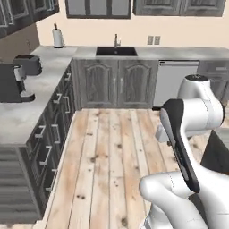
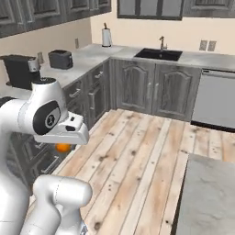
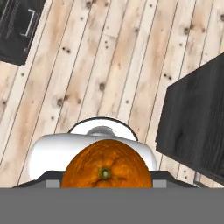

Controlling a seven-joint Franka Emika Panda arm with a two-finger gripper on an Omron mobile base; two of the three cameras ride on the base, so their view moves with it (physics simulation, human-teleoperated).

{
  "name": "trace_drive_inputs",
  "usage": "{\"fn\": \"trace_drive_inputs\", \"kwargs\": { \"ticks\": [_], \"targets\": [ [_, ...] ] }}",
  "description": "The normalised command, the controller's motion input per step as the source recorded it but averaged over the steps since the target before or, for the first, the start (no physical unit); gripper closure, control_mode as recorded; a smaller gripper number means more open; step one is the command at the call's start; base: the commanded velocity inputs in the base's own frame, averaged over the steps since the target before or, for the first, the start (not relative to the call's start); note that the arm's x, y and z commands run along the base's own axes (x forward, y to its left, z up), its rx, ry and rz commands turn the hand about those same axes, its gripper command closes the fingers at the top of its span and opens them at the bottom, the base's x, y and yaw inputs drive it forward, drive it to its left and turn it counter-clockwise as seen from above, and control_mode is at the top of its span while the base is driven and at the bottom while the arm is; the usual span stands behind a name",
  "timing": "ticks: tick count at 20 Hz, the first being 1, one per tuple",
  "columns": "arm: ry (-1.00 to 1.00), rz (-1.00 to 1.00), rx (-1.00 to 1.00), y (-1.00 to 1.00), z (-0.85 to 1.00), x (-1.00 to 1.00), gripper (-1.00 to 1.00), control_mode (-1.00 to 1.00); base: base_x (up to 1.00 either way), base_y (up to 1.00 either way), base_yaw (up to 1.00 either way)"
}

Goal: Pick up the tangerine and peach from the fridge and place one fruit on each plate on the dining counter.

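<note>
Tangerine (image 3: 106,167) | stem dimple faces the hand camera | claw (image 3: 106,183) gripping it | above plank floor (image 3: 109,65)

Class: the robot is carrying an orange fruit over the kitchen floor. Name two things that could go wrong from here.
1. The tangerine hangs in the gripper above bare wooden floor; a slip would likely send it rolling away.
2. The dining counter has a dark side close by; a swinging arm might clip it.
</note>
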Motion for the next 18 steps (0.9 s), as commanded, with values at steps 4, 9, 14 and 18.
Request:
{"fn": "trace_drive_inputs", "kwargs": {
  "ticks": [4,9,14,18],
  "targets": [
    [0.0,0.0,0.0,0.0,0.0,0.0,1.0,1.0,0.56,-0.05,-0.71],
    [0.0,0.0,0.0,0.0,0.0,0.0,1.0,1.0,0.55,0.0,-0.68],
    [0.0,0.0,0.0,0.0,0.0,0.0,1.0,1.0,0.43,0.0,-0.68],
    [0.0,0.0,0.0,0.0,0.0,0.0,1.0,1.0,0.57,0.14,-0.53]
  ]
}}
